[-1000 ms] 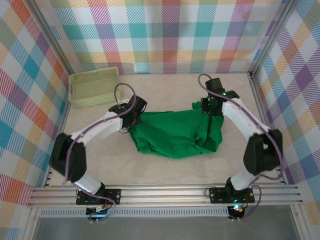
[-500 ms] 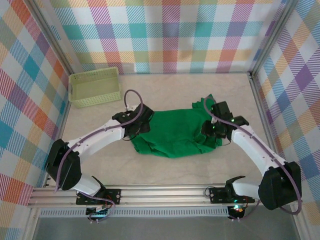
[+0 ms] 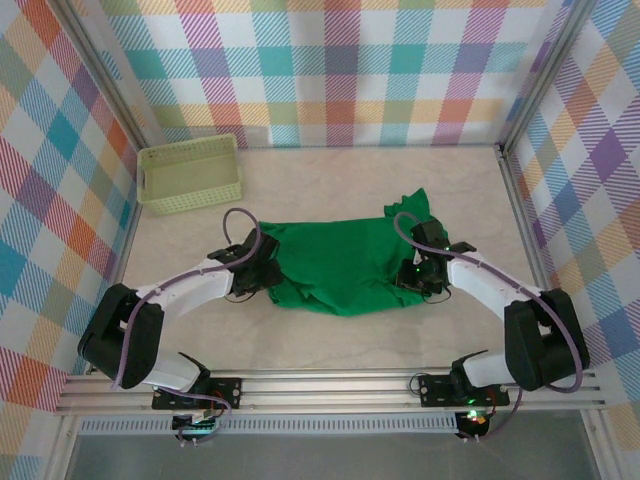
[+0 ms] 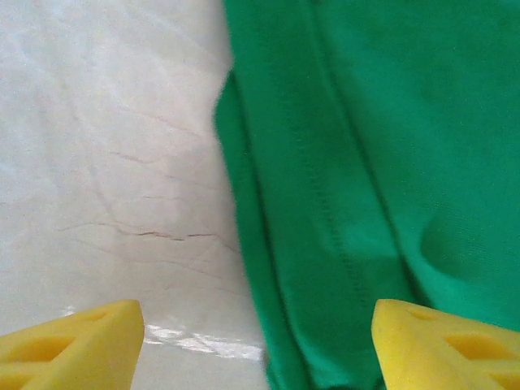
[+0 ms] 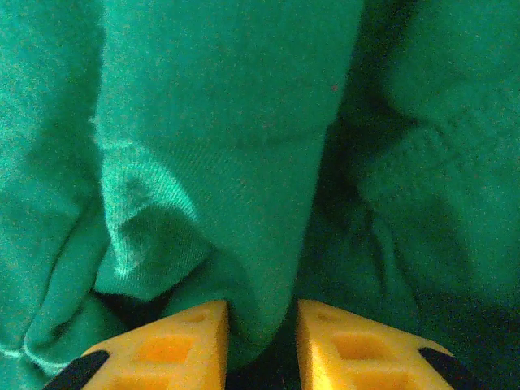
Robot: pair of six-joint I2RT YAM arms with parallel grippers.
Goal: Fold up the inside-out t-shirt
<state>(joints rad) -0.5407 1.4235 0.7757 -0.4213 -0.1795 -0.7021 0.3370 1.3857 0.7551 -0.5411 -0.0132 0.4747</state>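
The right pincer (image 5: 262, 341) is almost closed. Its two yellow fingertips (image 5: 166, 353) stand close together at the bottom of the right wrist view, with a rounded fold of the t-shirt (image 3: 345, 262) nipped between them. Around that fold the cloth bunches into soft ridges and dark hollows. The left pincer (image 4: 258, 353) stands wide open and holds nothing. Its yellow fingertips, moulded with hollow cut-outs, sit in the bottom corners of the left wrist view, one over the bare table (image 4: 106, 162) and the other over green cloth. The shirt's stitched, doubled edge runs up the frame between them. In the overhead view the left pincer sits at the shirt's left end and the right pincer rests on its right end. The shirt lies in the middle of that frame, spread low and rumpled, with its long axis running left to right and a small flap pointing toward the upper right. It is a soft, bright green knit, wrinkled and without print. The table is pale and faintly marbled, with thin dark lines. A rectangular basket (image 3: 190, 172) of pale yellow-green plastic lattice stands in the upper left, well apart from the shirt. Checked walls (image 3: 330, 70) in pastel colours close in the table.
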